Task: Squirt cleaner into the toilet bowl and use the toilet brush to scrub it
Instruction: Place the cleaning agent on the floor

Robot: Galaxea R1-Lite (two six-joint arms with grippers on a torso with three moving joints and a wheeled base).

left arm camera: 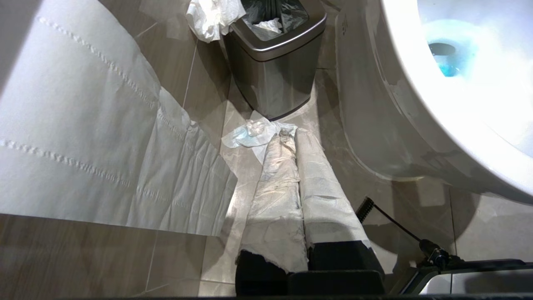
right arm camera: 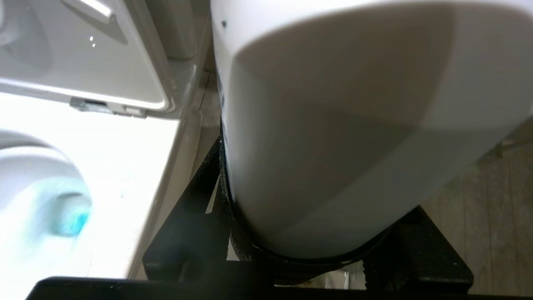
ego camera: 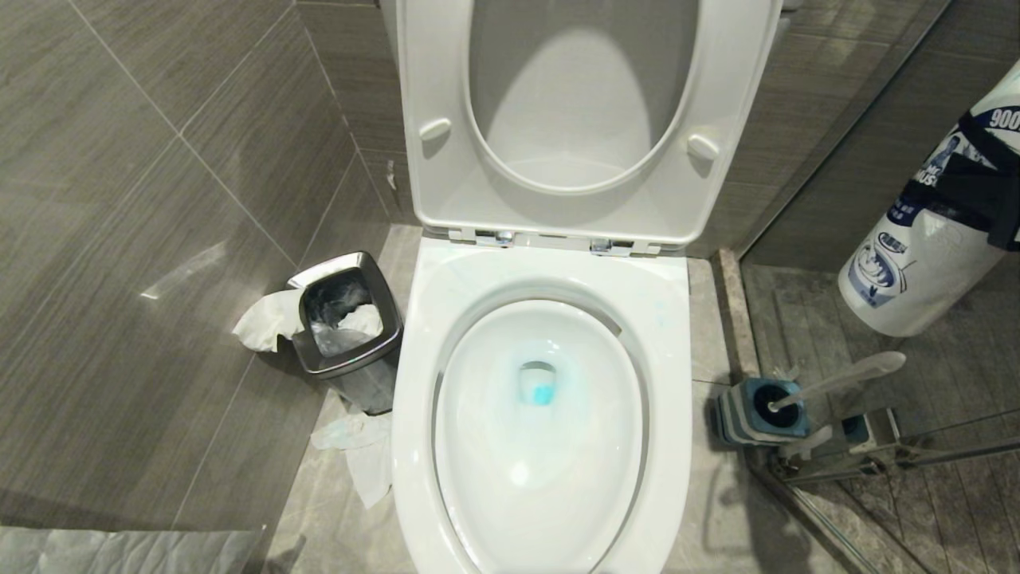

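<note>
The white toilet bowl (ego camera: 510,494) stands open, its seat and lid (ego camera: 717,191) raised. Pale blue cleaner (ego camera: 540,391) tints the water at the drain, also seen as cleaner (left arm camera: 449,62) and cleaner (right arm camera: 73,218) in the wrist views. My right gripper (ego camera: 984,191) is shut on a white, blue-labelled cleaner bottle (ego camera: 916,263), held tilted in the air right of the toilet; the bottle (right arm camera: 333,125) fills the right wrist view between the black jaws of the gripper (right arm camera: 308,266). The toilet brush (ego camera: 845,376) leans in its blue-and-grey holder (ego camera: 745,414) on the floor below. My left gripper (left arm camera: 291,135), paper-wrapped, is shut and hangs over the floor left of the bowl.
A square steel bin (ego camera: 347,327) with crumpled paper (ego camera: 267,319) stands left of the toilet, more tissue (ego camera: 362,454) on the floor by it. A glass partition with a metal track (ego camera: 845,470) runs right of the brush holder. White paper sheet (ego camera: 119,550) at the lower left.
</note>
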